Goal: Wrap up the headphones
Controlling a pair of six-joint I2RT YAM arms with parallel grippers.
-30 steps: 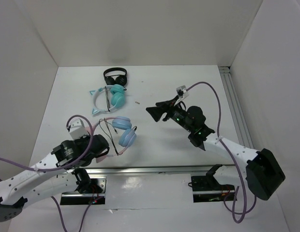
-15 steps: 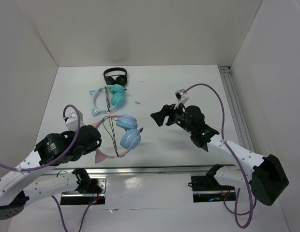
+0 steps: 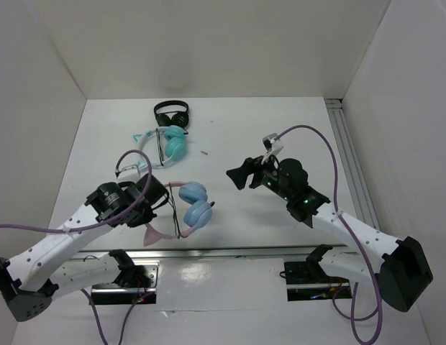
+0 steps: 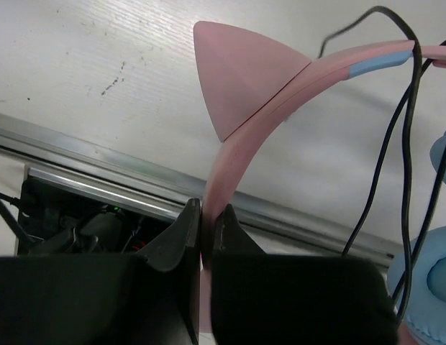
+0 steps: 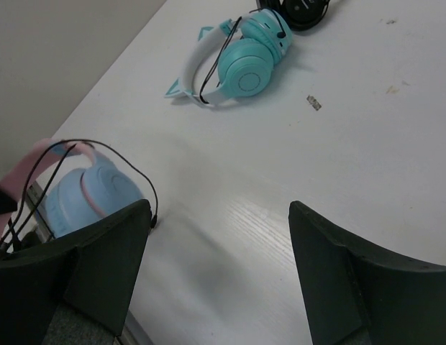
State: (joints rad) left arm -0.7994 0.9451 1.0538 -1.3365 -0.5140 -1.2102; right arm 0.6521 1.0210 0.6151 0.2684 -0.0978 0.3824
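Left gripper [image 4: 206,224] is seen pressed together on the pink headband [image 4: 234,147] of the headphones [image 3: 192,207], just below one cat ear [image 4: 241,72]. The headphones are held at 7 o'clock on the table [image 3: 280,122], with the blue cups [image 3: 196,205] at 3 o'clock of the grip and the black cable [image 4: 404,136] looped across the band. Teal pair [image 3: 164,144] and black pair [image 3: 171,113] are noted at 11 o'clock, well apart from them. Right gripper [image 5: 219,215] is held spread wide at 3 o'clock of the headphones, clear of them.

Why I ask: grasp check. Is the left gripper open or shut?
Shut on the headphones: the left wrist view shows the left gripper pinching their pink headband, jaws closed against it.
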